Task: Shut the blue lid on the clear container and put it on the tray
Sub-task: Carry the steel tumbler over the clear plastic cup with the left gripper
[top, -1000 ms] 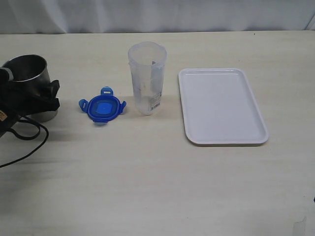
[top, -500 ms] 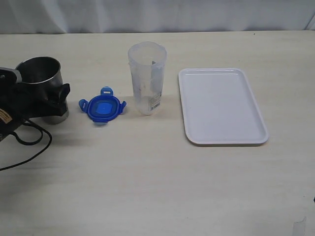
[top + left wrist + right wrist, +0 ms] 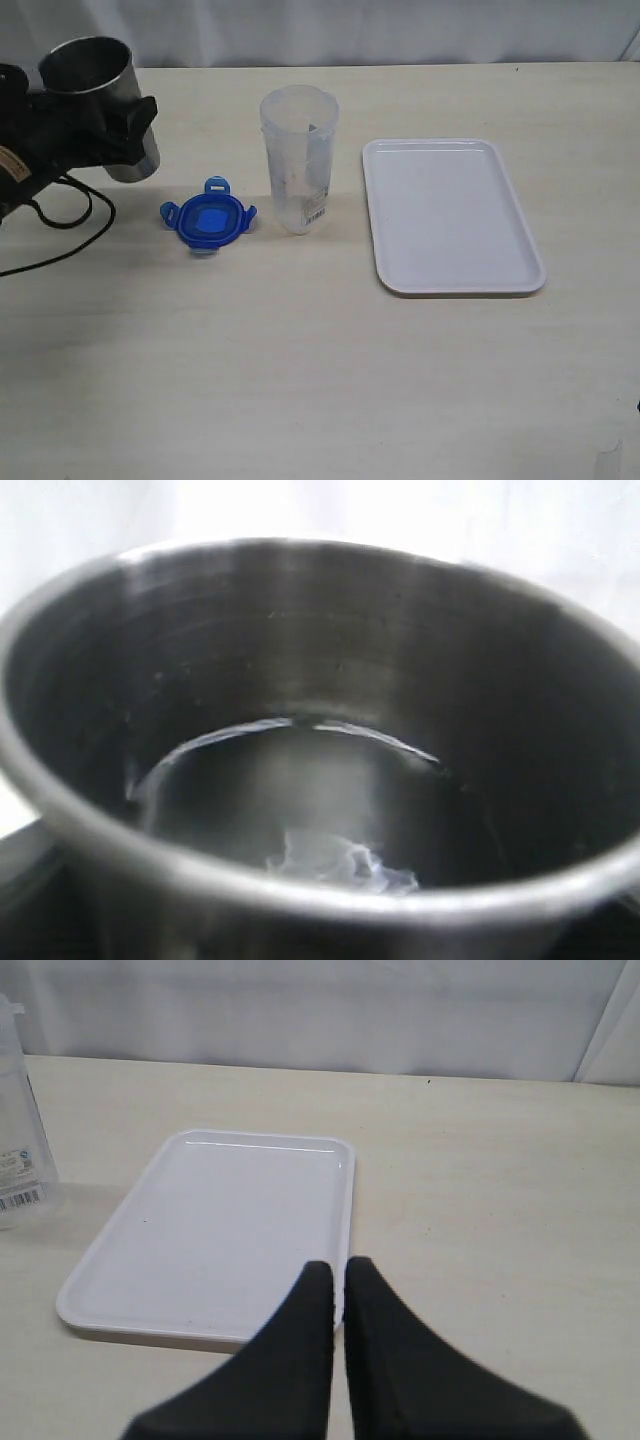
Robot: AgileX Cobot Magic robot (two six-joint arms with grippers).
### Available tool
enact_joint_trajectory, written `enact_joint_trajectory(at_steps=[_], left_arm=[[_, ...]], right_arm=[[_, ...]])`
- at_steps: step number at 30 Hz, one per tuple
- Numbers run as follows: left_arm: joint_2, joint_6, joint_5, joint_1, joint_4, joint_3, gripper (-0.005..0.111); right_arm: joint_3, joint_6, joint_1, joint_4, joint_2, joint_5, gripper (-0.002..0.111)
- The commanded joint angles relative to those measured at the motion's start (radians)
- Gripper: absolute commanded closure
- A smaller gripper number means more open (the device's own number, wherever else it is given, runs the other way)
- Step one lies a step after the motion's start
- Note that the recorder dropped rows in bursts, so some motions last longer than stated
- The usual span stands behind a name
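Jaws of the left gripper [image 3: 100, 130] clasp a steel cup [image 3: 90, 75] by its sides at the far left of the table [image 3: 300, 380]. The cup is upright, with its open mouth up. In the left wrist view the cup's dark inside [image 3: 320, 780] fills nearly the whole picture. A black cable [image 3: 60, 215] hangs in a loop below that arm.

The blue lid [image 3: 208, 217] lies flat on the table, label side up, with its tabs spread. It is near the clear container [image 3: 299, 160] on its left but apart from it. The container stands upright with its top open and a barcode sticker low on its wall. It is just left of the tray [image 3: 450, 220] and not on it. The tray lies flat on the table.

The right gripper [image 3: 338, 1280] has its two black fingers pressed together with nothing between them. In the right wrist view it points toward one corner of the tray [image 3: 220, 1220], and the container's wall [image 3: 20, 1130] shows at the picture's edge.
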Motion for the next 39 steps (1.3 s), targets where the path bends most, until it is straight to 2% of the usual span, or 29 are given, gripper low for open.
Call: enact_joint_trajectory(at_steps=[1, 5, 8, 17, 22, 29, 35, 39], left_arm=[[-0.018, -0.036, 0.02, -0.032, 0.02, -0.11, 0.107], [-0.018, -0.036, 0.231, -0.09, 0.018, -0.231, 0.107], [-0.018, -0.036, 0.288, -0.125, 0.021, -0.305, 0.107], [-0.003, -0.034, 0.291, -0.215, 0.029, -0.427, 0.107], [0.029, -0.032, 0.291, -0.252, 0.085, -0.467, 0.107], [0.082, -0.025, 0.279, -0.256, 0.141, -0.492, 0.107], [0.086, 0.069, 0.275, -0.256, 0.236, -0.496, 0.107], [0.086, 0.137, 0.275, -0.256, 0.245, -0.496, 0.107]], right_arm=[[0.002, 0.0, 0.004, 0.002, -0.006, -0.001, 0.104], [0.002, 0.0, 0.004, 0.002, -0.006, -0.001, 0.104], [0.002, 0.0, 0.004, 0.002, -0.006, -0.001, 0.104], [0.002, 0.0, 0.004, 0.002, -0.006, -0.001, 0.104], [0.002, 0.0, 0.004, 0.002, -0.006, -0.001, 0.104], [0.002, 0.0, 0.004, 0.002, -0.006, -0.001, 0.104], [0.002, 0.0, 0.004, 0.002, -0.006, -0.001, 0.104], [0.002, 0.0, 0.004, 0.002, -0.006, -0.001, 0.104]])
